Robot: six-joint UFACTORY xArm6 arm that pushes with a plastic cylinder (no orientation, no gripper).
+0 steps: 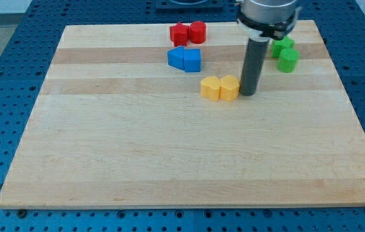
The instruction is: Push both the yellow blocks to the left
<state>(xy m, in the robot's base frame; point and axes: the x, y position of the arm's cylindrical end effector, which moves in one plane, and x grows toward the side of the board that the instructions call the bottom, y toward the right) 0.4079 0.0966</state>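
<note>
The board (169, 154) was pale, smooth matt wood with banded grain, the yellow blocks (220, 87) looked like smooth plastic, and the rod (254, 64) dark matt.

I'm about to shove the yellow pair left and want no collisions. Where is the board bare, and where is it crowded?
Bare: the whole stretch left of the yellow blocks, and everything below them to the board bottom edge. Crowded: the top strip, with blue blocks just up-left of the yellows, red blocks above those, green blocks at upper right. My tip sits against the yellows' right side.
</note>
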